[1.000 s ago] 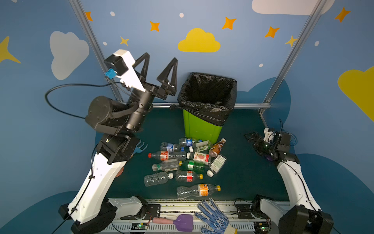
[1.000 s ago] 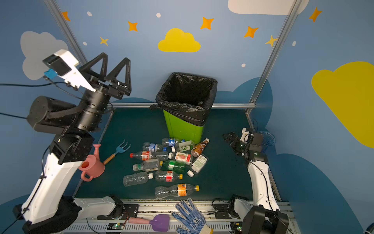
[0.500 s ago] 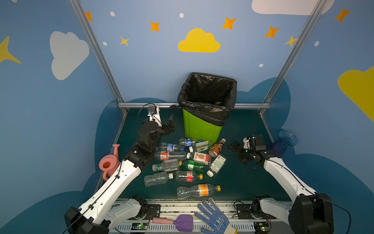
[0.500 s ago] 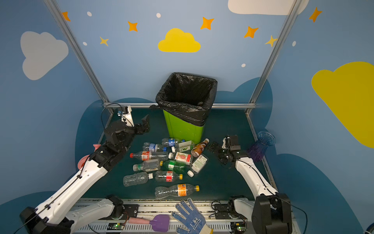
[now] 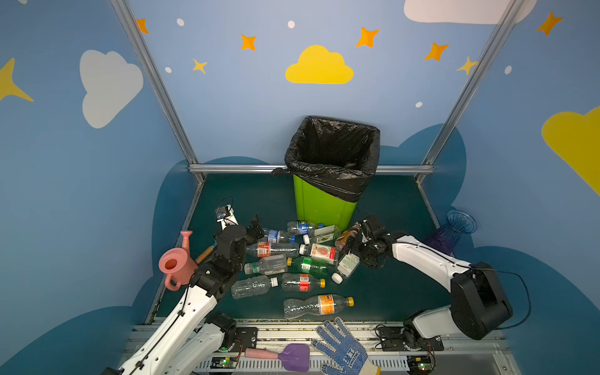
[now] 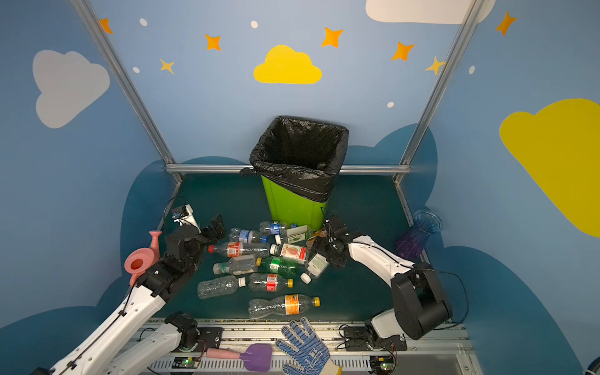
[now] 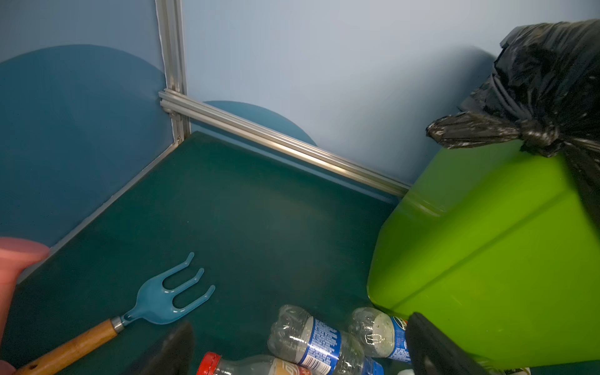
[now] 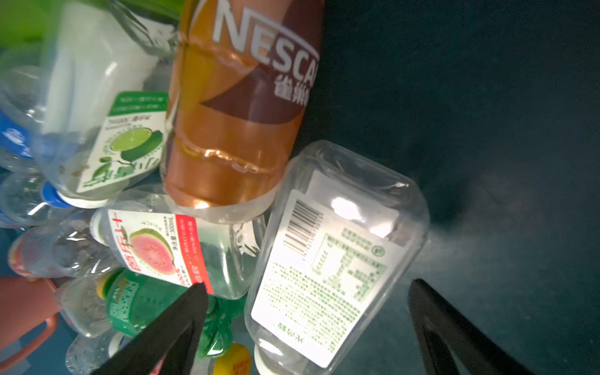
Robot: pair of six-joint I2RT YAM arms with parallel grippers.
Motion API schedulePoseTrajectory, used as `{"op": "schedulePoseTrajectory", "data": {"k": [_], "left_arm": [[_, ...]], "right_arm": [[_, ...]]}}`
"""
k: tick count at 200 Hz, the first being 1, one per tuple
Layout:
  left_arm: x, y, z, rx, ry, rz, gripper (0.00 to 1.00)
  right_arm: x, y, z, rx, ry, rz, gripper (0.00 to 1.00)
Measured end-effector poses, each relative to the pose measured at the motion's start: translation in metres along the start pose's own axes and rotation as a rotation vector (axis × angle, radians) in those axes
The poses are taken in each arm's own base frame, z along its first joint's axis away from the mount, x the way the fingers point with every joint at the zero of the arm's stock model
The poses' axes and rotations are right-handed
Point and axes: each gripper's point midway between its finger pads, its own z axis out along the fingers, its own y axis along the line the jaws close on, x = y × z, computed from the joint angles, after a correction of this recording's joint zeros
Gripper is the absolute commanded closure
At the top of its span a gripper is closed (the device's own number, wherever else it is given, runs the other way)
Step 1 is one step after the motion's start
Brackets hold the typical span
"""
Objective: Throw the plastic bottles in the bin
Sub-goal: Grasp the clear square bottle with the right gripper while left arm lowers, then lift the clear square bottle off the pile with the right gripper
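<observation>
The bin [image 5: 324,207] stands just beyond both end effectors, and the plastic bottles [image 5: 285,259] lie strewn on the desk [image 5: 389,292] beneath them. The left end effector [image 7: 298,321] hangs spread above the blue-labelled bottles [image 7: 318,344]. The right end effector [image 8: 306,284], jaws wide, straddles a clear white-labelled bottle [image 8: 324,259]. It should probably sink lower and square up before closing, so that no finger snags the guava-labelled bottle [image 8: 156,246] beside it.

white arm links [image 5: 425,259] with bulky black joints [image 5: 477,298] and black wedge-shaped fingers [image 8: 168,331].

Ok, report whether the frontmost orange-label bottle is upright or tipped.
Tipped: the orange-label bottle lies on its side, cap pointing sideways.
</observation>
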Motion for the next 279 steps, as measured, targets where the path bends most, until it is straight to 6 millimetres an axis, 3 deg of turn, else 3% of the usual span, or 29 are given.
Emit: {"op": "schedulePoseTrajectory", "data": {"k": [54,93,167,191,222,252,279], "left_arm": [[0.005,0.010,-0.007,-0.011,-0.001,-0.040,0.00],[0.005,0.013,-0.009,-0.016,0.000,-0.041,0.00],[0.005,0.015,-0.008,-0.021,0.001,-0.042,0.00],[0.005,0.015,-0.009,-0.022,-0.001,-0.045,0.00],[0.003,0.018,-0.011,-0.026,-0.005,-0.049,0.00],[0.004,0.020,-0.010,-0.035,-0.003,-0.053,0.00],[0.011,0.024,-0.008,-0.047,0.010,-0.057,0.00]], "right_arm": [[0.002,-0.010,0.021,0.095,0.046,-0.005,0.22],[0.003,-0.012,0.024,0.105,0.055,-0.011,0.29],[0.006,-0.016,0.037,0.135,0.092,-0.048,0.19],[0.005,-0.017,0.037,0.141,0.089,-0.057,0.26],[0.004,-0.017,0.035,0.137,0.084,-0.058,0.45],[0.007,-0.023,0.031,0.146,0.070,-0.057,0.45],[0.003,-0.031,0.011,0.145,0.030,-0.046,0.45]]}}
